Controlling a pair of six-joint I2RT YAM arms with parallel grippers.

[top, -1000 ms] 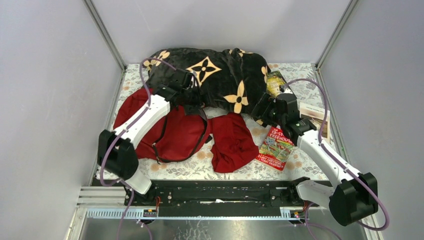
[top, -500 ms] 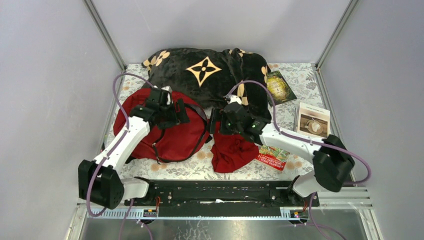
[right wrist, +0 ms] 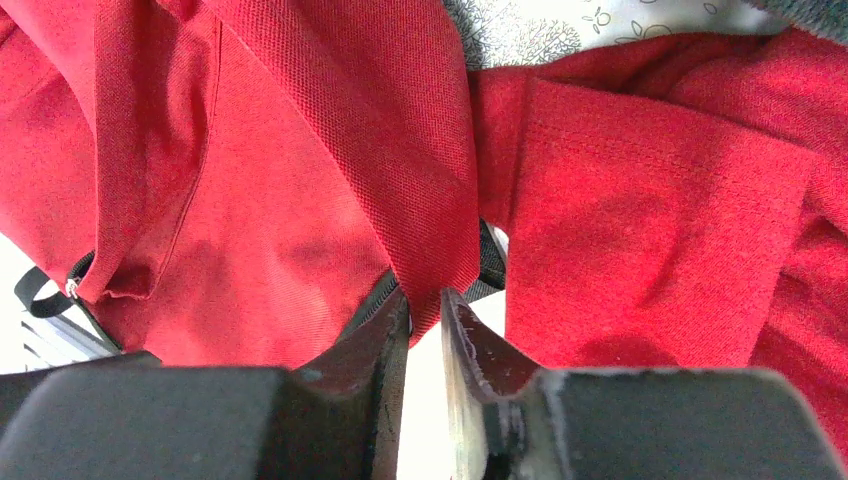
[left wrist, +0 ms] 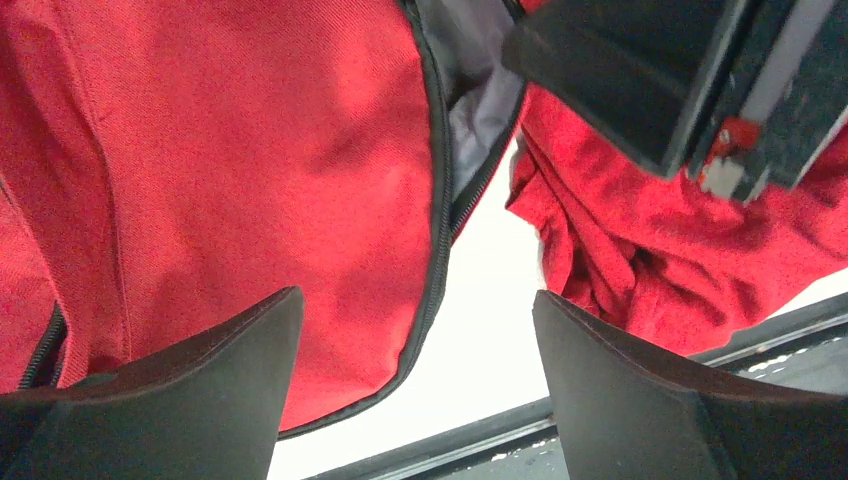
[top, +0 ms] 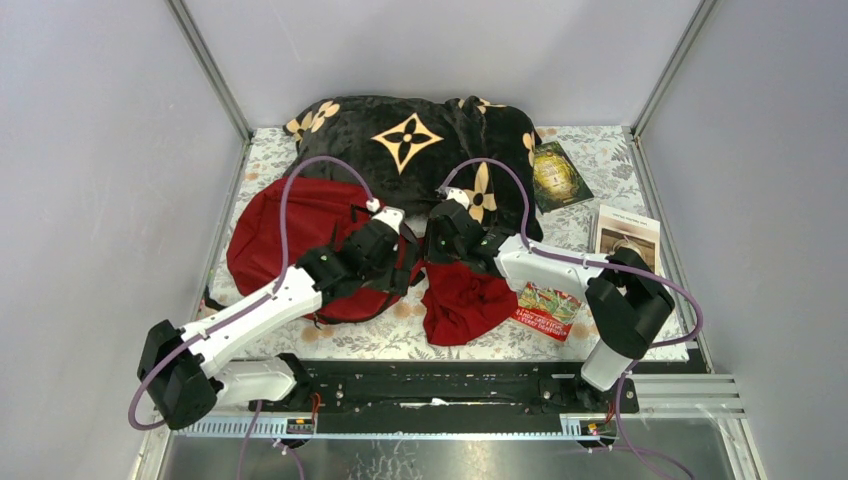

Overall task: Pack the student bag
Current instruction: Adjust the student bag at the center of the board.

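Top external: the bag [top: 285, 235] lies left of centre, its far edge touching the blanket [top: 420, 150], with a cloth [top: 465, 295] just beside it on the right. The left gripper [top: 392, 255] and right gripper [top: 437, 242] are near each other at the bag's right edge.

Left wrist: the jaws stand wide and hold nothing. They hang above the bag's unzipped edge, where grey lining [left wrist: 478, 110] shows.

Right wrist: the jaws are narrow, pinching a flap of the bag's rim.

The step in hand looks like opening the bag's mouth. Next, I judge, the right arm must lift that flap while the left takes the opposite rim, before anything goes in.
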